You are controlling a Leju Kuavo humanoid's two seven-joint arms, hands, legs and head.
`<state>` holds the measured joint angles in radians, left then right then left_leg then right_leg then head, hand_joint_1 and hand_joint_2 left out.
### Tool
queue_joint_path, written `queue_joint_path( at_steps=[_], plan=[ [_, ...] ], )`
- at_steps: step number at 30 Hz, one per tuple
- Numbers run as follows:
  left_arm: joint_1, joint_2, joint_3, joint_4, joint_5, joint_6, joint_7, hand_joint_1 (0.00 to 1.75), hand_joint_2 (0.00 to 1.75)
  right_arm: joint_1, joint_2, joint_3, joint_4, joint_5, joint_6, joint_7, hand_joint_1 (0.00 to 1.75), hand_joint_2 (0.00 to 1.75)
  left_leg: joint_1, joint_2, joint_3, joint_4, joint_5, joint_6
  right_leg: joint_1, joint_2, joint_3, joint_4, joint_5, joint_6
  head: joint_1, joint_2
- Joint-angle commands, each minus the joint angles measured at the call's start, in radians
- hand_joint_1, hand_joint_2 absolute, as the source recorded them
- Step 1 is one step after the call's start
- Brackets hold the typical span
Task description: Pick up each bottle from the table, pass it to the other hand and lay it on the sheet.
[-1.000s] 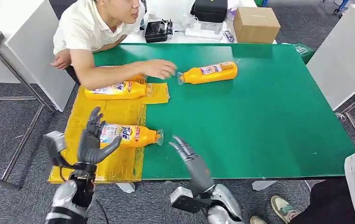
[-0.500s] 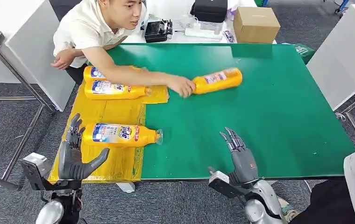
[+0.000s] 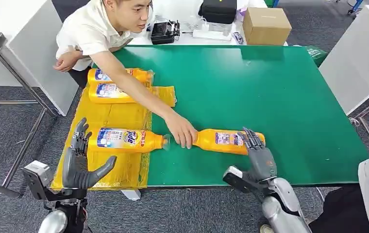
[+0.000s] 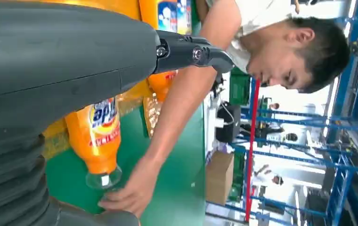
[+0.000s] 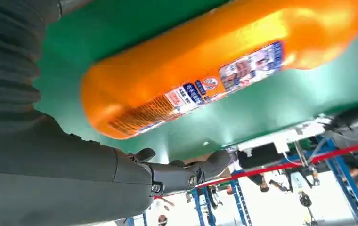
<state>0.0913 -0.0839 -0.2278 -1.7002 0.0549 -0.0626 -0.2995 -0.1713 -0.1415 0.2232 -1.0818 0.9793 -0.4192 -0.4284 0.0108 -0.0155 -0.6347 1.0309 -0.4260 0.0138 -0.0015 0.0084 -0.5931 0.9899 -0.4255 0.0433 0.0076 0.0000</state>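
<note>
The right hand [image 3: 259, 158] has its fingers [image 3: 250, 138] spread upright and holding nothing, their tips against the near, base end of an orange bottle [image 3: 224, 141] lying on its side on the green desk [image 3: 279, 97]. A person's hand [image 3: 181, 132] rests on that bottle's neck end. Half a second ago this bottle lay far up the desk under the person's hand, and the right hand stood apart from it.

The left hand [image 3: 79, 162] is open too, fingers [image 3: 80, 136] spread wide, thumb out, just beside the base of a second bottle [image 3: 124, 140], which lies on the yellow sheet [image 3: 119, 116] with its clear cap [image 3: 166, 141] reaching onto the green. This bottle and the left hand have barely shifted.

Four orange bottles in all: three on the sheet, one on the bare desk. The far two, a third bottle [image 3: 109, 92] and a fourth bottle [image 3: 119, 75], lie side by side at the sheet's far end, partly crossed by the person's arm [image 3: 134, 87].

Beyond the desk sit a cardboard box [image 3: 266, 25] and a black bag [image 3: 217, 9].
</note>
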Motion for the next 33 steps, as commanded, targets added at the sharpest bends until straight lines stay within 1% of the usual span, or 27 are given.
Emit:
queue_joint_path(
  at_steps=[1,2,4,5,6,11,13,14,16,17,18,21,22,23,24,27,33],
  plan=[
    [-0.049,0.001,-0.045,0.078,0.013,-0.017,0.001,0.0,1.75,-0.161,-0.025,0.04,0.302,0.089,-0.024,0.056,0.0,1.75,0.0,0.002,0.003,-0.001,0.0,0.0,0.0,0.0,0.002,-0.001,0.0,0.0,0.0,0.0],
    [-0.052,0.001,-0.047,0.081,0.013,-0.017,0.001,0.0,1.75,-0.17,-0.024,0.045,0.324,0.102,-0.027,0.066,0.0,1.75,-0.001,0.002,0.005,-0.002,0.0,0.0,0.0,0.0,0.004,-0.002,0.0,-0.001,0.0,0.0],
    [-0.056,0.001,-0.05,0.083,0.013,-0.017,0.002,0.0,1.75,-0.18,-0.024,0.056,0.36,0.128,-0.037,0.083,0.0,1.75,0.0,0.001,0.003,-0.001,0.0,0.0,0.0,0.0,0.002,-0.001,0.0,0.0,0.0,0.0],
    [-0.057,0.001,-0.051,0.085,0.013,-0.017,0.002,0.0,1.75,-0.186,-0.025,0.06,0.372,0.136,-0.036,0.088,0.0,1.75,-0.001,0.002,0.005,-0.002,0.0,0.0,0.0,0.0,0.004,-0.002,0.0,0.0,0.0,0.0],
    [-0.059,0.001,-0.053,0.091,0.013,-0.017,0.002,0.0,1.75,-0.202,-0.022,0.069,0.413,0.157,-0.044,0.105,0.0,1.75,-0.001,0.002,0.004,-0.002,0.0,0.0,0.0,0.0,0.003,-0.001,0.0,0.0,0.0,0.0],
    [-0.061,0.001,-0.061,0.101,0.013,-0.018,0.001,0.0,1.75,-0.232,-0.024,0.08,0.474,0.184,-0.05,0.13,0.0,1.75,-0.001,0.003,0.005,-0.002,0.0,0.0,0.0,0.0,0.004,-0.002,0.0,-0.001,0.0,0.0],
    [-0.065,0.002,-0.065,0.107,0.014,-0.021,0.001,0.0,1.75,-0.244,-0.019,0.078,0.489,0.18,-0.043,0.127,0.0,1.75,0.0,0.002,0.003,-0.001,0.0,0.0,0.0,0.0,0.002,-0.001,0.0,0.0,0.0,0.0],
    [-0.071,0.002,-0.07,0.114,0.016,-0.024,0.002,0.0,1.75,-0.259,-0.013,0.073,0.513,0.173,-0.029,0.125,0.0,1.75,-0.001,0.003,0.005,-0.002,0.001,0.0,-0.001,0.0,0.004,-0.001,0.0,-0.001,0.0,0.0],
    [-0.076,0.001,-0.073,0.12,0.017,-0.026,0.002,0.0,1.75,-0.271,-0.006,0.071,0.533,0.168,-0.016,0.124,0.0,1.75,0.0,0.002,0.004,-0.001,0.001,0.0,0.0,-0.001,0.003,-0.001,0.001,-0.001,0.0,0.0],
    [-0.082,0.0,-0.079,0.128,0.018,-0.027,0.003,0.0,1.75,-0.285,0.002,0.077,0.562,0.167,0.019,0.121,0.0,1.75,-0.001,0.002,0.005,-0.002,0.001,0.0,-0.001,-0.001,0.004,-0.001,0.001,-0.001,0.0,0.0],
    [-0.082,0.001,-0.079,0.13,0.019,-0.027,0.003,0.0,1.75,-0.289,0.003,0.079,0.57,0.168,0.027,0.121,0.0,1.75,0.0,0.002,0.005,-0.002,0.001,0.0,0.0,-0.001,0.004,-0.001,0.001,-0.001,0.0,0.0],
    [-0.085,0.0,-0.081,0.131,0.019,-0.028,0.003,0.0,1.75,-0.291,0.005,0.077,0.576,0.163,0.031,0.118,0.0,1.75,0.0,0.003,0.005,-0.002,0.001,0.001,0.0,0.0,0.004,-0.002,0.002,-0.001,0.0,0.0],
    [-0.085,0.0,-0.081,0.131,0.019,-0.028,0.003,0.0,1.75,-0.291,0.005,0.077,0.576,0.163,0.031,0.118,0.0,1.75,0.0,0.004,0.006,-0.001,0.001,0.001,0.0,0.0,0.004,-0.001,0.003,-0.003,0.0,0.0],
    [-0.086,0.001,-0.083,0.132,0.023,-0.029,0.003,0.0,1.75,-0.296,0.003,0.086,0.59,0.162,0.065,0.107,0.07,1.75,0.0,0.005,0.006,-0.001,0.001,0.001,0.0,0.0,0.004,-0.001,0.003,-0.003,0.0,0.0],
    [-0.087,0.002,-0.085,0.133,0.023,-0.029,0.003,0.0,1.75,-0.294,0.004,0.084,0.593,0.155,0.071,0.102,1.73,1.75,0.0,0.005,0.007,-0.002,0.002,0.001,0.0,0.0,0.005,-0.002,0.003,-0.003,0.001,0.0],
    [-0.092,0.003,-0.089,0.138,0.025,-0.031,0.003,0.0,1.75,-0.296,0.006,0.089,0.611,0.149,0.104,0.099,1.75,1.75,0.0,0.006,0.008,-0.002,0.002,0.0,0.0,0.001,0.005,-0.002,0.003,-0.003,0.001,0.0],
    [-0.092,0.004,-0.091,0.138,0.026,-0.031,0.003,0.0,1.75,-0.298,0.006,0.088,0.62,0.144,0.116,0.103,1.75,1.75,0.0,0.006,0.011,-0.002,0.002,0.0,0.001,0.003,0.007,-0.002,0.004,-0.003,0.001,0.0]
  ],
)
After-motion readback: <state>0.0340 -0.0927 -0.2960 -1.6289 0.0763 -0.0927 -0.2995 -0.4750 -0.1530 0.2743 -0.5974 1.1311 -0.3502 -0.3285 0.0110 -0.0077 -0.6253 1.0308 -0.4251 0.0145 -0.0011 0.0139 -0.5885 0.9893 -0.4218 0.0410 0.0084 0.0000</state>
